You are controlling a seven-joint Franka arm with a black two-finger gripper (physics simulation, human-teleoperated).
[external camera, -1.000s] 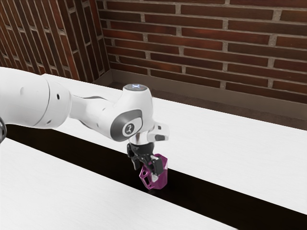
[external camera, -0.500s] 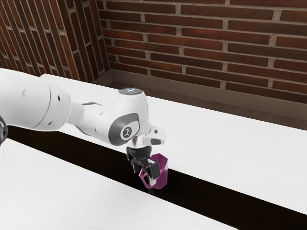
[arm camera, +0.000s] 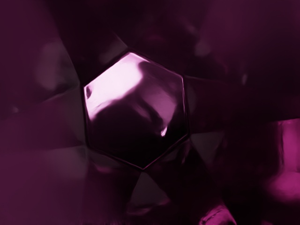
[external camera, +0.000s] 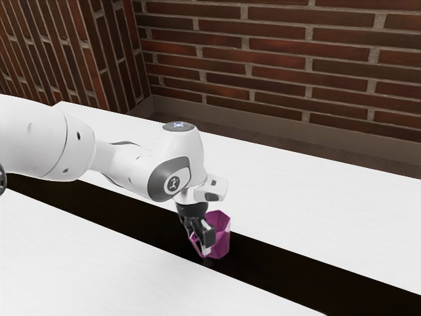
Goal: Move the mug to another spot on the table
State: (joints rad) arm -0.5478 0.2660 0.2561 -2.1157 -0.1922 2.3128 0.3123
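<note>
Franka arm's black gripper (external camera: 202, 235) clamps the rim wall of the purple faceted mug (external camera: 222, 238), low on the table's dark strip (external camera: 296, 271), apparently just gripped, with a gentle move needed next.

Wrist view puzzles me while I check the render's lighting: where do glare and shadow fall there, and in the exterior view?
Wrist view: the mug's hexagonal inner floor carries a pale pink sheen toward one corner, and the walls around it lie in deep purple shade. Exterior view: flat, even light on the white table, no glare; the hand and mug sit over a black band.
</note>
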